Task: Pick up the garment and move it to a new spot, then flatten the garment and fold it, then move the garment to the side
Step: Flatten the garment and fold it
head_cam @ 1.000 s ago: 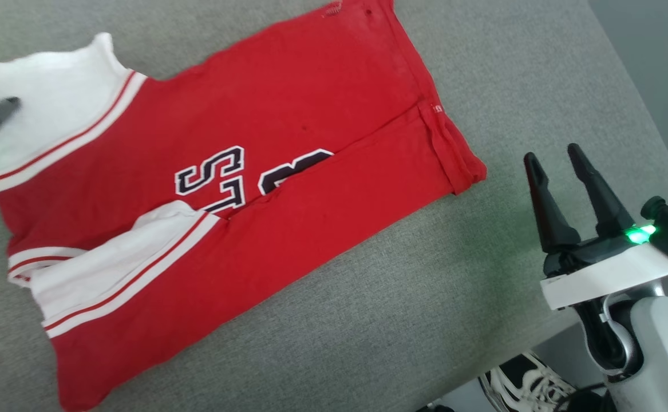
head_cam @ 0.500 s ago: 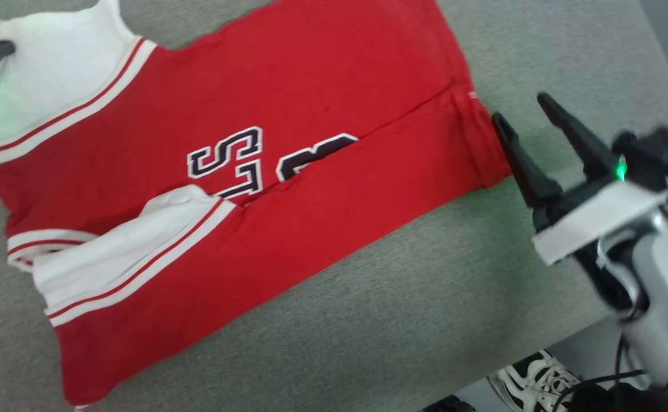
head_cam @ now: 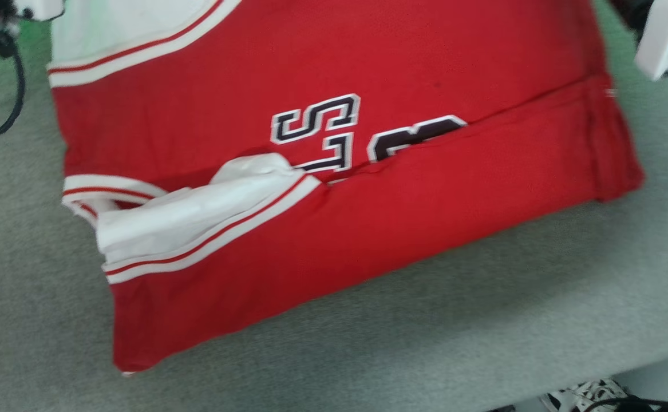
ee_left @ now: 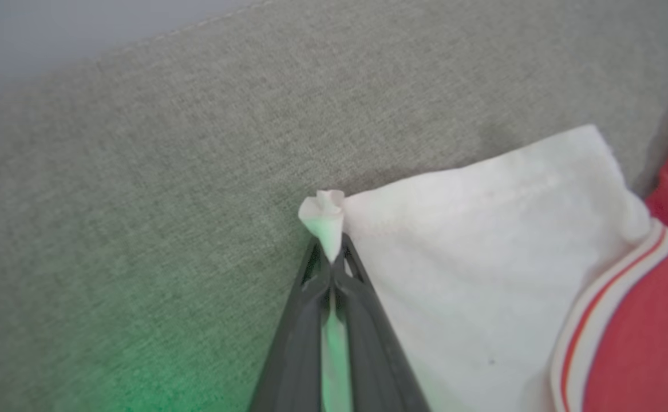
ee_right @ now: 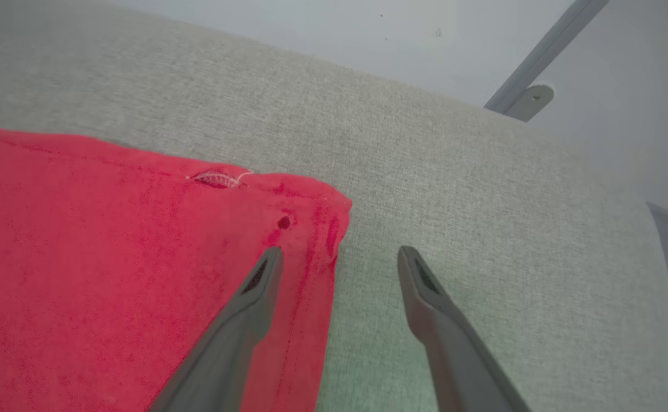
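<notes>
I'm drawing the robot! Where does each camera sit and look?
Head view: on the head, looking down at the garment on the grey cushion; a white wrist piece shows top right.
Left wrist view: on that wrist, along the left gripper, shut on the garment's white sleeve corner.
Right wrist view: on that wrist, along the open right gripper, at a red corner.
All share the garment and grey cushion.

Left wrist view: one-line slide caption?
Left gripper shut on the white sleeve corner of the soft red-and-white jersey garment, which lies on a grey woven fabric surface.

Head cam steep down, wrist cams low, close — all share garment (head_cam: 425, 229)
</notes>
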{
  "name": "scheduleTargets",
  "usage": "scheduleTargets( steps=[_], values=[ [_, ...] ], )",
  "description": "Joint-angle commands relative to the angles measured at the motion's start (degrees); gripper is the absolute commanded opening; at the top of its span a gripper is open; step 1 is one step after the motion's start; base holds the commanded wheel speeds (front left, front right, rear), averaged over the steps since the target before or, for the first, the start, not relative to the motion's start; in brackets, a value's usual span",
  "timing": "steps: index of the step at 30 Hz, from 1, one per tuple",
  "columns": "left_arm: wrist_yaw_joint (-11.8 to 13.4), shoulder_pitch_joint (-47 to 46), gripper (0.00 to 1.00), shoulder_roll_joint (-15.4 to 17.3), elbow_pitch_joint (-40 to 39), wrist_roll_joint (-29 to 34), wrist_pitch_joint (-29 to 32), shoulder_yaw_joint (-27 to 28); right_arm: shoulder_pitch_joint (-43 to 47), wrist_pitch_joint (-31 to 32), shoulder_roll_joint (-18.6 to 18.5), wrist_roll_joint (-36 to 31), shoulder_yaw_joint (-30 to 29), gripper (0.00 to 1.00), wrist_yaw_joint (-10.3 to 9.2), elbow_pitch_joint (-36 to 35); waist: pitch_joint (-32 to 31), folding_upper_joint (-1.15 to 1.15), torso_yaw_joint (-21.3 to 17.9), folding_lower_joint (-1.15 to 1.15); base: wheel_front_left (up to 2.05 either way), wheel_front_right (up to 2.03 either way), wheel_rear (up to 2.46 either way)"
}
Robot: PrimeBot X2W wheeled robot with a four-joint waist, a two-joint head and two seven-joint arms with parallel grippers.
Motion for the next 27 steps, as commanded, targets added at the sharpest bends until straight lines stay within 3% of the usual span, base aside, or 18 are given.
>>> scheduleTargets(
  steps=[1, 10, 11, 13, 21, 27],
  values=[
    [0.25, 1.45, 0.0, -0.4, 0.44, 0.23, 0.44, -1.19, -0.85, 0.38, -0.07, 0.45, -0.03, 1.0, -0.02, 0.73, 2.28, 0.0, 2.46, 0.0, 0.0, 0.0, 0.0],
    [0.27, 0.1, 0.0, -0.94, -4.22, -0.24, -0.56, -3.82, -8.52, 11.25, 1.1, 9.16, 4.7, 1.0, -0.01, 11.37, 5.04, 0.0, 6.28, 0.0, 0.0, 0.0, 0.0],
    [0.27, 0.03, 0.0, -0.88, -4.57, -0.33, -0.79, -4.09, -8.49, 12.21, 1.14, 10.13, 5.46, 0.92, 0.0, 11.59, 5.08, 0.0, 6.42, 0.0, 0.0, 0.0, 0.0],
    [0.28, 0.05, 0.0, -1.05, -5.29, -0.73, -1.51, -4.33, -8.51, 13.29, 0.86, 11.21, 7.39, 0.0, 0.0, 11.06, 4.99, 0.0, 6.71, 0.0, 0.0, 0.0, 0.0],
    [0.18, 2.23, 0.0, -2.51, -9.52, -3.93, -12.46, -3.06, -9.05, 5.5, -3.78, 12.46, 9.29, 0.0, -0.02, 11.82, -2.06, 0.0, 8.84, 0.0, 0.0, 0.0, 0.0],
    [0.18, 10.14, 0.0, -1.78, -19.07, -11.33, -22.82, -0.32, -4.76, 2.57, -7.09, 14.79, 10.43, 0.0, -0.02, 9.71, -10.16, 0.0, 11.53, 0.0, 0.0, 0.0, 0.0]
  ],
)
